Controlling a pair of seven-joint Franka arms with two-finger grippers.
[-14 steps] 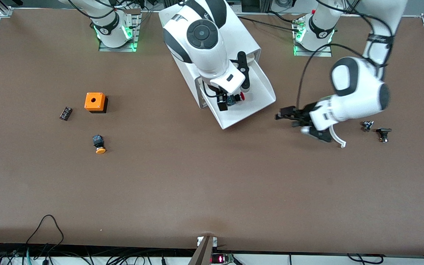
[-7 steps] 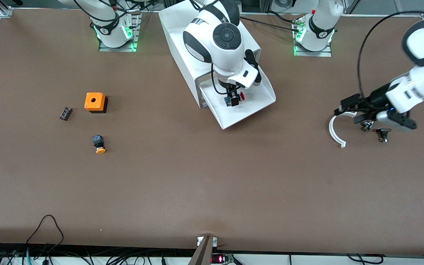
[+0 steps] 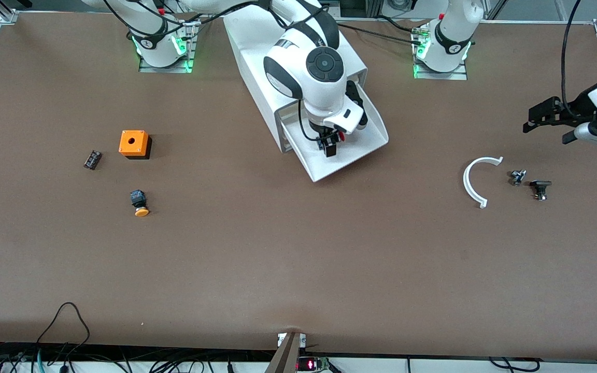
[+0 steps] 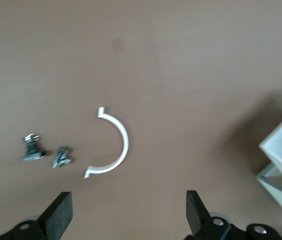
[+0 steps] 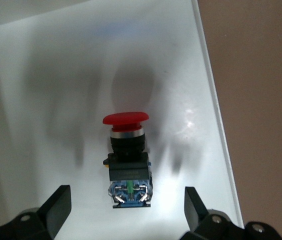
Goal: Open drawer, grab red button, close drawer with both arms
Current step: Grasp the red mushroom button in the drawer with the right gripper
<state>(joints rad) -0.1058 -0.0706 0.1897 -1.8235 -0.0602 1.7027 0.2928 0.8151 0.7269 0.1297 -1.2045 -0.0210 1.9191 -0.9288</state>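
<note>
The drawer (image 3: pixel 363 147) stands pulled out of the white cabinet (image 3: pixel 257 46). The button (image 5: pixel 127 155) lies on its side on the drawer floor (image 5: pixel 41 100), its red cap turned away from the fingers. My right gripper (image 3: pixel 329 146) hangs above the button in the drawer, open and empty (image 5: pixel 126 215). The button's blue terminal end sits below and between the two fingers with a wide gap on each side. The arm hides most of the button in the front view, where only a red bit (image 3: pixel 338 135) shows. My left gripper (image 3: pixel 545 133) is open and empty (image 4: pixel 126 215) above the table at the left arm's end.
A white C-shaped ring (image 3: pixel 473 182) and two small metal parts (image 3: pixel 517 177) (image 3: pixel 540 188) lie under and near the left gripper. Toward the right arm's end lie an orange cube (image 3: pixel 133 143), a button with an orange-yellow cap (image 3: pixel 139 203) and a small dark part (image 3: pixel 92 159).
My left gripper has swung away from the drawer to the left arm's end of the table, passing the white ring. My right gripper has come down toward the button.
</note>
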